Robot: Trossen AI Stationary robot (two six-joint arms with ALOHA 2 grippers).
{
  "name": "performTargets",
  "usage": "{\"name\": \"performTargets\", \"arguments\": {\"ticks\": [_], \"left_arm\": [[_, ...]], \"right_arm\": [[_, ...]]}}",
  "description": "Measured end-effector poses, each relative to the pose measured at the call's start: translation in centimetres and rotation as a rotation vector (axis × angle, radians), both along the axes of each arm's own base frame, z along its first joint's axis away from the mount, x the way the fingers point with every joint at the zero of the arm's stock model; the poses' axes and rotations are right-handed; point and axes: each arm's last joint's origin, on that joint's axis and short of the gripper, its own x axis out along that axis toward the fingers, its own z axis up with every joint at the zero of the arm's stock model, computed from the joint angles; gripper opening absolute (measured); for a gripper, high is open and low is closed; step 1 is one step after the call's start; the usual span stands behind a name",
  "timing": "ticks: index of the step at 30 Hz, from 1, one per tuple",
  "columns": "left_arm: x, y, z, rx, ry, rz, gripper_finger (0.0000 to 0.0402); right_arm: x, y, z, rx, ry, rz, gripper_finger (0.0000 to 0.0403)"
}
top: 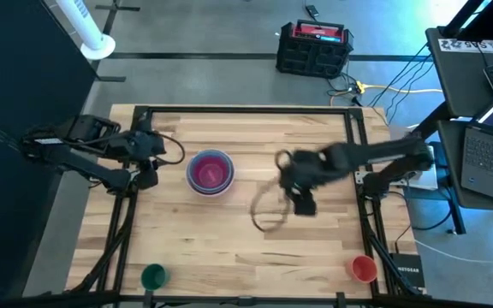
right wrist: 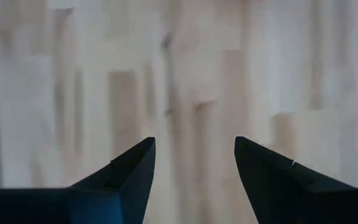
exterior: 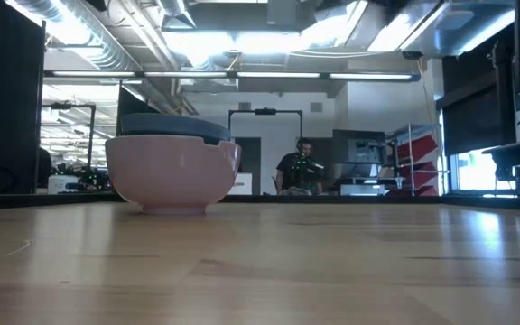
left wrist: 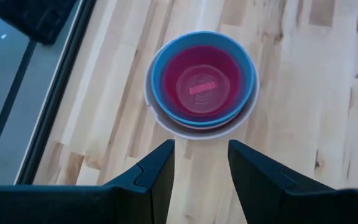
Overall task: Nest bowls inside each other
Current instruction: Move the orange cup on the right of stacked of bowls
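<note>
A stack of nested bowls [top: 210,171] rests on its base left of the table's middle: a pale pink outer bowl [exterior: 171,171], a grey-blue one [left wrist: 244,93] in it, and a magenta one [left wrist: 201,87] innermost. A small green bowl [top: 153,276] stands at the near left edge and a small orange-red bowl [top: 363,269] at the near right edge. My left gripper [left wrist: 201,165] hovers open just left of the stack, pointing down toward it. My right gripper [right wrist: 194,168] hangs open over bare wood right of centre [top: 302,198], blurred.
A thin cable loop [top: 268,214] hangs by the right arm over the table's middle. A black and red case [top: 315,47] sits on the floor beyond the far edge, and laptops [top: 490,154] stand to the right. A person [exterior: 301,167] is far behind the table.
</note>
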Motion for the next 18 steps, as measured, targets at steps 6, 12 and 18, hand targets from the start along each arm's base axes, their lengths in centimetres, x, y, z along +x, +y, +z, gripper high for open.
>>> {"name": "performTargets", "arguments": {"ticks": [6,12,18], "left_arm": [[0.0,-0.3,0.0,0.003,0.002,-0.027,0.0134],[0.0,-0.3,0.0,0.0,0.001,-0.023,0.0134],[0.0,-0.3,0.0,-0.004,0.0,-0.017,0.0134]], "right_arm": [[-6.6,3.1,-2.4,0.161,0.031,-0.114,0.0209],[-11.6,5.9,-2.7,0.218,0.161,-0.112,0.0209],[-14.9,8.7,-2.7,0.255,0.25,-0.058,0.0209]]}}
